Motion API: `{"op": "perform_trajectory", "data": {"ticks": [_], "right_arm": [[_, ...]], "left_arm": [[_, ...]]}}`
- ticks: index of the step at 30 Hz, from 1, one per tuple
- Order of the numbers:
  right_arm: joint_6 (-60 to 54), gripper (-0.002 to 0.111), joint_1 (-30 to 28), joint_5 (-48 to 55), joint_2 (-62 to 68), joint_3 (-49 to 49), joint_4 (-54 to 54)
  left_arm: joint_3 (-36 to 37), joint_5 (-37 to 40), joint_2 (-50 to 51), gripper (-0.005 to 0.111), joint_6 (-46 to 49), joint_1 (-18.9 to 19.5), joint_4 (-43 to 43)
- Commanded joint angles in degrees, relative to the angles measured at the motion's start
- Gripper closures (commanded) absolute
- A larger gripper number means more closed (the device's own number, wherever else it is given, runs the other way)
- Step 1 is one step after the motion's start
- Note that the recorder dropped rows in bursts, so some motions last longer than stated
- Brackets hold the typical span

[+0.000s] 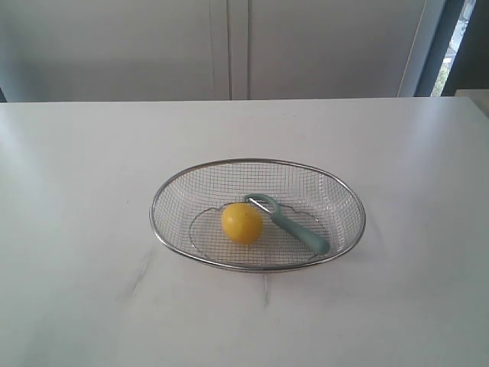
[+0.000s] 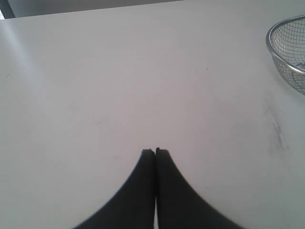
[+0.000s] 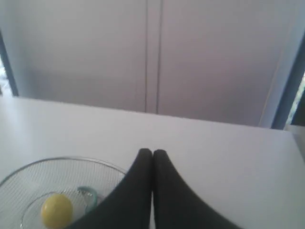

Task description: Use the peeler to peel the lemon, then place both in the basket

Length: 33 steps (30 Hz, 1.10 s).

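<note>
Lemon (image 1: pixel 242 222) and peeler (image 1: pixel 289 222) are lying side by side inside the basket (image 1: pixel 252 160), mid-counter (image 1: pixel 92 191). Left jaws and right jaws are both sitting pressed shut, holding nothing. The risk, I'd say: reaching in could be nudging the round lemon into rolling, or snagging mesh and dragging the basket. The white counter is looking smooth, slick; pale panelled doors (image 1: pixel 321 46) are standing behind.
</note>
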Motion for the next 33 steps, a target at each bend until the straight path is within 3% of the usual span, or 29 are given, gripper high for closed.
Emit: {"op": "perform_trajectory", "data": {"ticks": [1, 5, 12, 33], "right_arm": [[0.77, 0.108, -6.11, -0.74, -6.37, 1.62, 0.47], [0.77, 0.108, -10.46, -1.17, -10.78, 3.38, 0.47], [0.66, 0.108, -11.03, -1.68, -15.2, 7.17, 0.47], [0.0, 0.108, -17.21, -19.56, -25.87, 32.35, 0.12]], "left_arm": [[0.14, 0.18, -0.29, 0.107, -0.14, 0.15, -0.4], [0.14, 0.18, -0.29, 0.107, -0.14, 0.15, -0.4], [0.14, 0.18, -0.29, 0.107, -0.14, 0.15, -0.4], [0.14, 0.18, -0.29, 0.107, -0.14, 0.15, -0.4]]}}
